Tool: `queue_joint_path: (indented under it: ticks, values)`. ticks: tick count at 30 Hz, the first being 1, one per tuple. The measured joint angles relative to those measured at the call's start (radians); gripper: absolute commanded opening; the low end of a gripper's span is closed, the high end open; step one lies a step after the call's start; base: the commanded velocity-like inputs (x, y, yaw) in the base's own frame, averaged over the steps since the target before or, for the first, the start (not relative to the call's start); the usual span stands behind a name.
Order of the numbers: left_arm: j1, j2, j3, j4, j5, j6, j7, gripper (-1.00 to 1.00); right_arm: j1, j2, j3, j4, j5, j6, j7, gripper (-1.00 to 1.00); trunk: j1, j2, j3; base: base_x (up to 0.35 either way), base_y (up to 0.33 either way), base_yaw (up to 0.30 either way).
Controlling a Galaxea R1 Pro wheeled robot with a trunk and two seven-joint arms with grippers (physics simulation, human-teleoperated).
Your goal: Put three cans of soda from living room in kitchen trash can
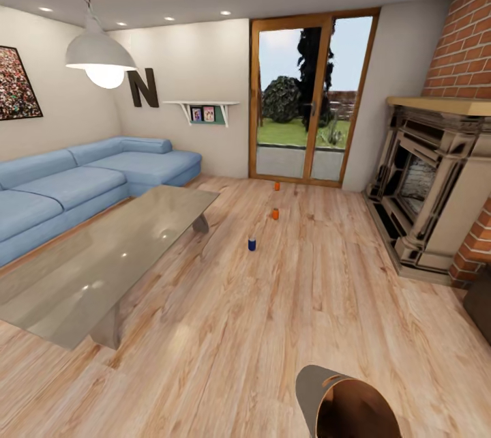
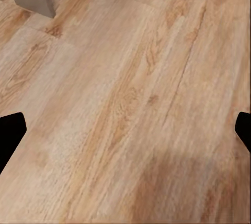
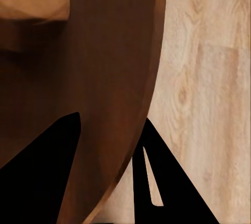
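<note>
On plank floor [image 1: 286, 301], three soda cans [image 1: 251, 243].

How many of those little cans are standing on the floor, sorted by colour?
Orange cans: 2, one nearer the glass doors, one mid-floor
Blue cans: 1
Total: 3

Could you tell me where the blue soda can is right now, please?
In the head view the blue soda can stands upright on the wood floor just right of the glass coffee table, nearest of the three, with the two orange cans beyond it toward the glass doors.
</note>
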Motion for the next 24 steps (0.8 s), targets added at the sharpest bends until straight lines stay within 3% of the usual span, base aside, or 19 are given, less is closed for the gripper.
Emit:
queue_joint_path:
  ticks: [2, 3, 6, 8, 10, 12, 17, 24]
  values:
    - [-0.007, -0.011, -0.007, -0.008, 0.002, 0.011, -0.002, 1.00, -0.004, 0.000, 0.002, -0.003, 0.002, 0.001, 0.000, -1.00, 0.000, 0.000, 0.000, 0.295, 0.000, 0.000]
    - [-0.011, -0.013, -0.009, -0.017, 0.003, 0.075, -0.002, 1.00, -0.006, 0.000, 0.001, -0.005, 0.001, 0.002, 0.001, -1.00, 0.000, 0.000, 0.000, 0.302, 0.000, 0.000]
    - [-0.025, -0.015, -0.012, -0.055, 0.004, 0.143, -0.002, 1.00, -0.009, -0.001, 0.003, -0.007, 0.003, 0.005, 0.000, -1.00, 0.000, 0.000, 0.000, 0.310, 0.000, 0.000]
    - [-0.037, -0.016, -0.015, -0.135, 0.004, 0.244, 0.001, 1.00, -0.031, -0.004, 0.004, -0.003, 0.008, 0.009, -0.002, -1.00, 0.000, 0.000, 0.000, 0.317, 0.000, 0.000]
    - [-0.044, -0.017, -0.017, -0.277, 0.004, 0.393, 0.007, 1.00, -0.091, -0.011, 0.001, 0.022, 0.012, 0.012, -0.005, -1.00, 0.000, 0.000, 0.000, 0.320, 0.000, 0.000]
    - [-0.047, -0.017, -0.017, -0.355, 0.004, 0.467, 0.009, 1.00, -0.122, -0.018, 0.002, -0.022, 0.006, 0.013, -0.003, -1.00, 0.000, 0.000, 0.000, 0.320, 0.000, 0.000]
    - [-0.065, -0.018, -0.017, -0.453, 0.003, 0.555, 0.013, 1.00, -0.158, -0.050, 0.001, -0.017, 0.011, 0.018, -0.004, -1.00, 0.000, 0.000, 0.000, 0.321, 0.000, 0.000]
    - [-0.101, -0.017, -0.018, -0.478, 0.002, 0.576, 0.010, 1.00, -0.166, -0.106, -0.008, -0.016, 0.004, 0.021, -0.001, -1.00, 0.000, 0.000, 0.000, 0.321, 0.000, 0.000]
